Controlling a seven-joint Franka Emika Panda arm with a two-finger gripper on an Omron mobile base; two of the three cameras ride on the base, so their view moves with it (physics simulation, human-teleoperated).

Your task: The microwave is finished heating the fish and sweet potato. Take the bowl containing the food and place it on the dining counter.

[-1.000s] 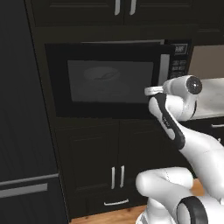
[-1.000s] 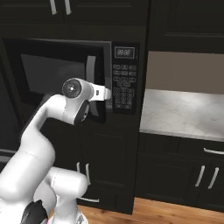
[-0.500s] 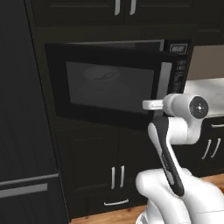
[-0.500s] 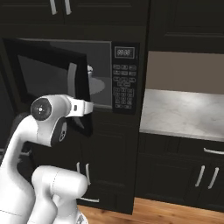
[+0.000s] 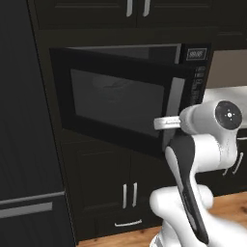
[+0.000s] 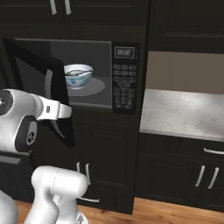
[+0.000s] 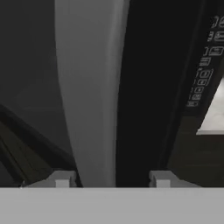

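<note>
We see the large black built-in microwave with its door swung wider than a second ago, the small white blue-patterned bowl inside at ten o'clock above the pale grey marble counter, and the two-finger gripper with fingers parted astride the long silver handle.

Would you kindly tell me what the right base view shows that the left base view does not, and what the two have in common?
Right base view alone: the bowl sitting on the turntable inside the open microwave, and a pale marble-look counter to the right. Left base view alone: a clear view of the outer face of the door with its dark window, and a tall dark panel at left. Both share the swung-open door, its silver handle, the button panel, the white arm and dark cabinets below.
</note>
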